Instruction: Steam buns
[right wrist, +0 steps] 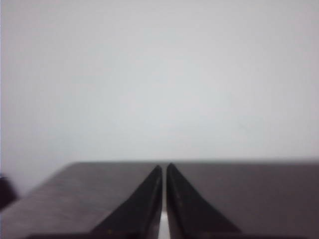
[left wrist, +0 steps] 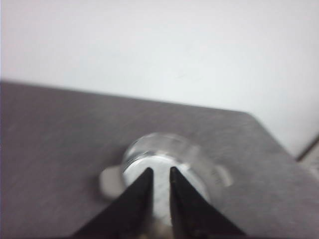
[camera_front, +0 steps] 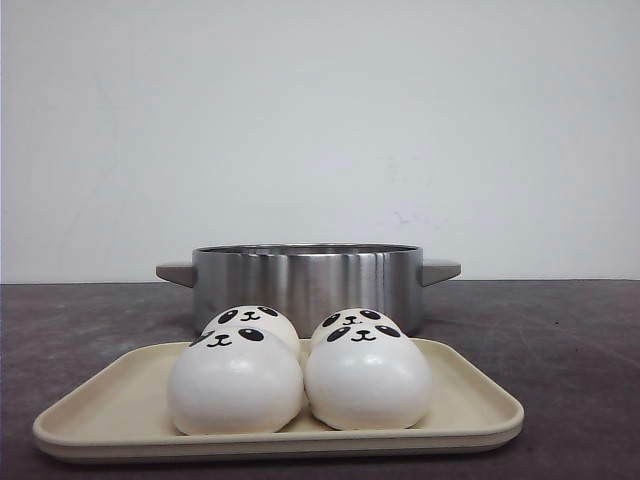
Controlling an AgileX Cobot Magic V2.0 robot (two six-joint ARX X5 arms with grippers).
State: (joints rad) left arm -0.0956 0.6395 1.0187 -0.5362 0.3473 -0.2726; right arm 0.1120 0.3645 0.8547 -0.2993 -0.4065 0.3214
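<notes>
Four white panda-faced buns lie on a beige tray at the front of the table: front left, front right, back left, back right. A steel steamer pot with two side handles stands just behind the tray. Neither gripper shows in the front view. In the blurred left wrist view my left gripper is empty, its jaws a narrow gap apart, with the pot beyond the tips. My right gripper is shut and empty with something pale showing between and beside its fingers.
The dark grey tabletop runs to a white wall behind. The table's far edge and a corner show in the left wrist view. A dark shape sits at the edge of the right wrist view.
</notes>
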